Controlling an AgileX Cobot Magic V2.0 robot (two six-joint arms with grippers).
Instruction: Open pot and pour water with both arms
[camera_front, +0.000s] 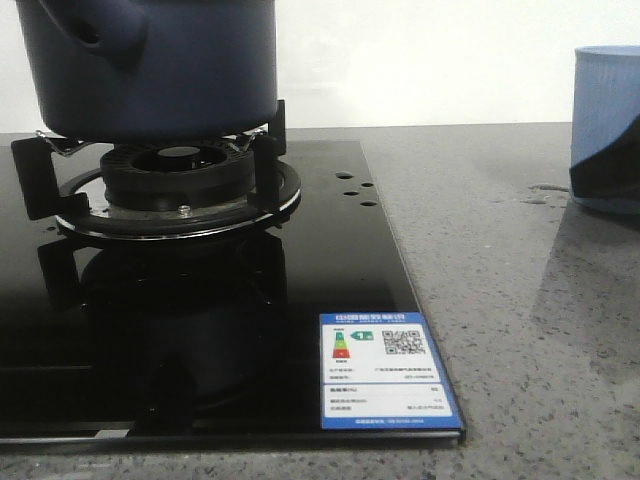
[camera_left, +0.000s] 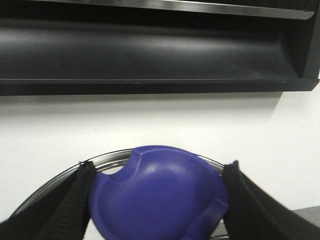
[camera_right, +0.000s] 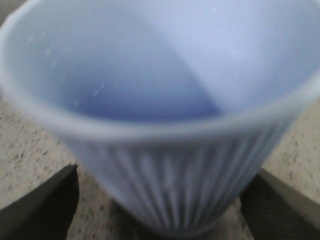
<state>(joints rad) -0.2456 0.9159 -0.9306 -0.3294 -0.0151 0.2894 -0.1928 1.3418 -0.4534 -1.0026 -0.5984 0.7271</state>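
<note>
We saw the pot (camera_front: 150, 70) standing on the burner grate (camera_front: 170, 180) of the black glass hob (camera_front: 200, 330), in the upper left of the front view, its stubby tube (camera_front: 100, 30) jutting from the side wall. In the left wrist view, our left gripper (camera_left: 157, 200) had its jaws apart, one finger on either side of a purple-blue lid knob (camera_left: 157, 197); whether they pressed it we could not tell. The metal rim of the lid (camera_left: 107, 160) curved behind it.

Our right gripper (camera_right: 157, 200) also stood with jaws spread, flanking the ribbed light blue cup (camera_right: 165, 125), which sat on the speckled counter (camera_front: 500, 260) at the right edge of the front view, well apart from the pot.

We judged the lid to be back on and the cup set down: the grippers should let go, then withdraw. The dark range hood (camera_left: 150, 45) above limited headroom. An energy label (camera_front: 388, 372) lay at the hob's lower right corner.
</note>
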